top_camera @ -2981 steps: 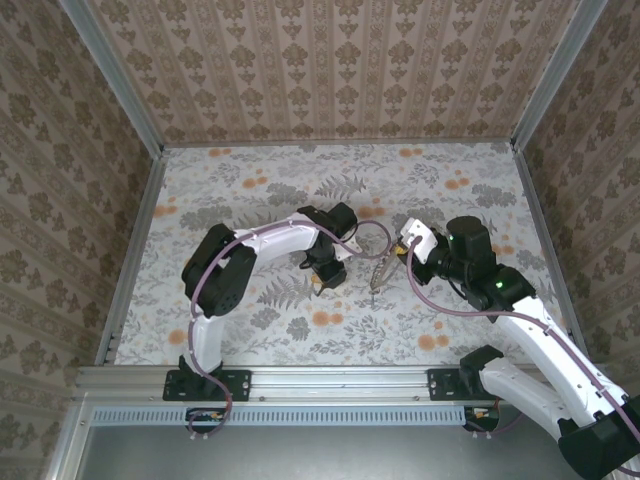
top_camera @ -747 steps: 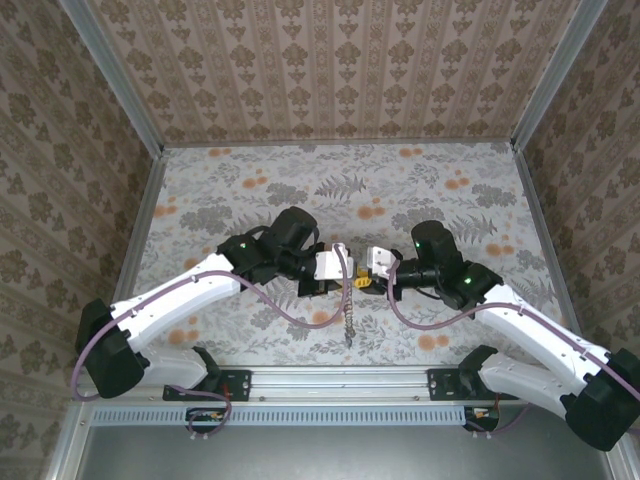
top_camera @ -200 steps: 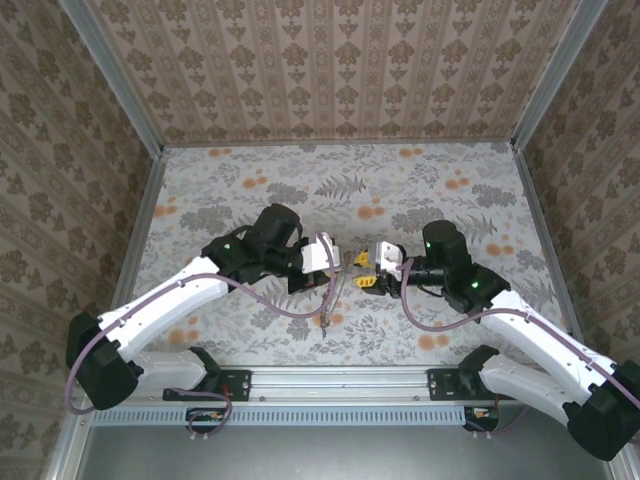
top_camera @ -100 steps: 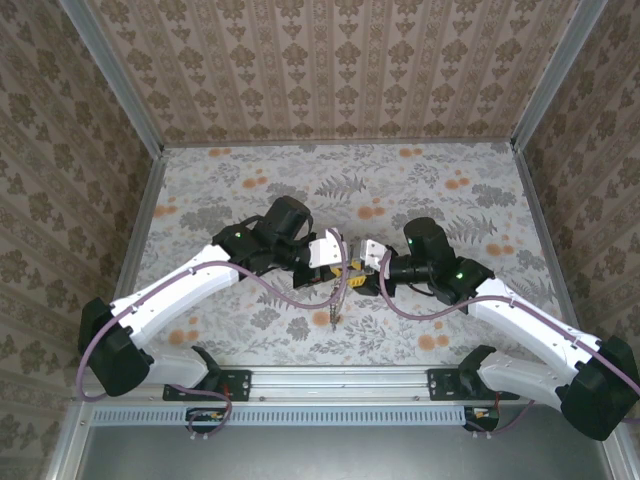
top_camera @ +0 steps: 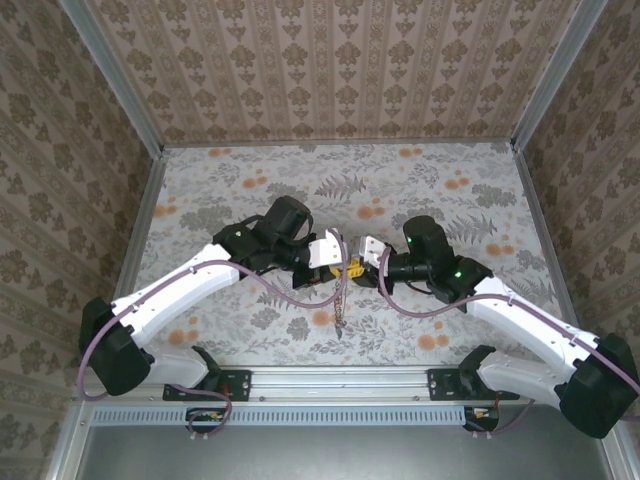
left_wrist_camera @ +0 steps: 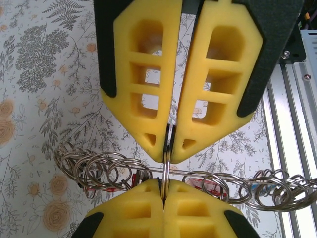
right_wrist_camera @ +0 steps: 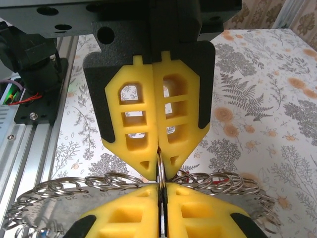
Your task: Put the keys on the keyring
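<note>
Observation: my left claw (top_camera: 343, 268) and my right claw (top_camera: 362, 270) meet tip to tip above the near middle of the floral table (top_camera: 450, 200), both clenched. From my left wrist, my own pads (left_wrist_camera: 148, 198) are pressed together on one thin ring seen edge-on, and the right claw (left_wrist_camera: 168, 148) bites the same ring from the opposite side. The right wrist view agrees: right claw (right_wrist_camera: 161, 191) below, left claw (right_wrist_camera: 158, 171) facing it, and the ring's edge runs between both pairs of tips. That ring belongs to the keyring (left_wrist_camera: 99, 168), which reads here as a strand of linked silvery split rings draped to either side of the pinch. From above, the rest of it hangs as a thin strand (top_camera: 340, 310) from the tips toward the table; I cannot tell whether its end touches the cloth. Judgement: the double pinch holds one coil steady from both sides so it can be twisted or pried open for threading. The keys (left_wrist_camera: 214, 186) show as small red patches tucked behind the rings, with a bluish speck further right. Whether they already sit on the rings or merely lie behind them cannot be settled from here. Markings: no brand, label or legible writing on the claws, the rings or the aluminium rail (left_wrist_camera: 292, 124); the yellow pads are plain.
</note>
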